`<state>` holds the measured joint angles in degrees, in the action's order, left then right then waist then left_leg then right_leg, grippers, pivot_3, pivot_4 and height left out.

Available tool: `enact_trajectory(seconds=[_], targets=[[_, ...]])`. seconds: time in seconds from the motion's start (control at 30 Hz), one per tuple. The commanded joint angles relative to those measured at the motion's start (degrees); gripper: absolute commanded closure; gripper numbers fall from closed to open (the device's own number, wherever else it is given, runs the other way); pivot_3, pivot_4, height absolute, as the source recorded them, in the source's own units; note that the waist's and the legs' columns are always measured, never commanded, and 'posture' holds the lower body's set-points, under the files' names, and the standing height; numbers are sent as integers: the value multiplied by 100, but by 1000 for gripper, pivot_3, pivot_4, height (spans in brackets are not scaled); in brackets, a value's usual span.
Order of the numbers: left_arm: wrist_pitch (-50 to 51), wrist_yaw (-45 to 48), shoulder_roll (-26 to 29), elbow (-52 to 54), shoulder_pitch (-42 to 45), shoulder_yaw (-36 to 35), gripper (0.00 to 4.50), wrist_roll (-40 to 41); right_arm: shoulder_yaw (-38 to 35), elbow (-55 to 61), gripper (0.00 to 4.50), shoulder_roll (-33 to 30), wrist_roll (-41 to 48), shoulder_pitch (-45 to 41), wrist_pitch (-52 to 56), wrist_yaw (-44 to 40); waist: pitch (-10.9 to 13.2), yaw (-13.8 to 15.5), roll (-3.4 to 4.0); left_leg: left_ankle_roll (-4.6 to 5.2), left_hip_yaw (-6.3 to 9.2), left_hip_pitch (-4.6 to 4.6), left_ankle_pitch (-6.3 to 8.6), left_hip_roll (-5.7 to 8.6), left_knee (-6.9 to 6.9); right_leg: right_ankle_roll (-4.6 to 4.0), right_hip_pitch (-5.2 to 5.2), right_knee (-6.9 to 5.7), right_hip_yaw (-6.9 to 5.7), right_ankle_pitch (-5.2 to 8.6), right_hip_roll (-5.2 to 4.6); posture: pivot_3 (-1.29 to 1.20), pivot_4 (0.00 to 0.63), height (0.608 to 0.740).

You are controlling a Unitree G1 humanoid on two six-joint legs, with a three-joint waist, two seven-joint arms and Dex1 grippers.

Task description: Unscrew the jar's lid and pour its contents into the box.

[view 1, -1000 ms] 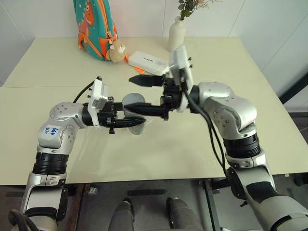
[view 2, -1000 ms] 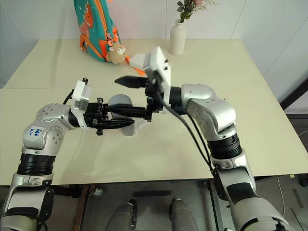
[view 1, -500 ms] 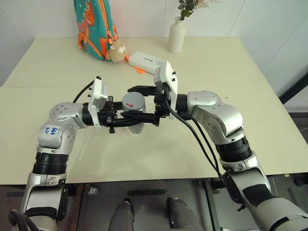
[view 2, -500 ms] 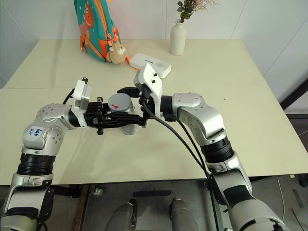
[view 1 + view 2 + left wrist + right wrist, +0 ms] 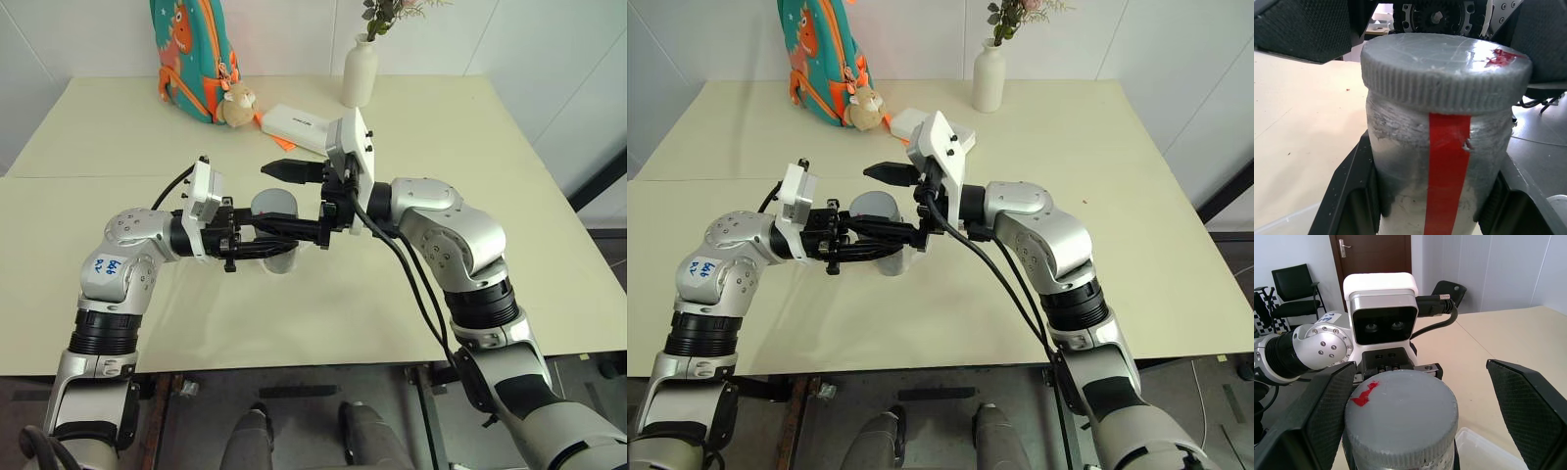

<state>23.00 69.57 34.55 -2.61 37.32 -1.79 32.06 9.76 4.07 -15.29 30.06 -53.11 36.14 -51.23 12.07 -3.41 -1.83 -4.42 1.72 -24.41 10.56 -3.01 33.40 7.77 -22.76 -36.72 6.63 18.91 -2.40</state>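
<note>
At frame centre, the left gripper [image 5: 263,250] clamps the jar [image 5: 1437,181] by its body while the right gripper [image 5: 279,198] straddles the lid [image 5: 1400,413], fingers spread wide.

Silver-grey jointed arms; black cables; white wrist cameras; black-fingered left pincer [image 5: 282,249].

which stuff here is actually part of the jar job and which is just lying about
Part of the job:
- jar, held by the left gripper
- lid, on the jar, between the open fingers of the right gripper
- box

Lying about:
- backpack
- plush toy
- white case
- vase
</note>
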Motion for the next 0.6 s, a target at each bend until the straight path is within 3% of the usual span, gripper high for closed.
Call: enact_trajectory(seconds=[0.03,0.6], targets=[[-111,92,-7,139,54,-29,2564,35,-273,-84,35,-116,-76,-136,-218,42,0,0,0,0,0,0,0,0,1,0,0,-1,0,0,0,0,150,740],[-83,112,44,132,59,-63,2564,27,-698,-739,35,-1183,-13,129,-728,-725,0,39,0,0,0,-1,0,2,5,0,4,4,-1,0,-1,0,150,740]])
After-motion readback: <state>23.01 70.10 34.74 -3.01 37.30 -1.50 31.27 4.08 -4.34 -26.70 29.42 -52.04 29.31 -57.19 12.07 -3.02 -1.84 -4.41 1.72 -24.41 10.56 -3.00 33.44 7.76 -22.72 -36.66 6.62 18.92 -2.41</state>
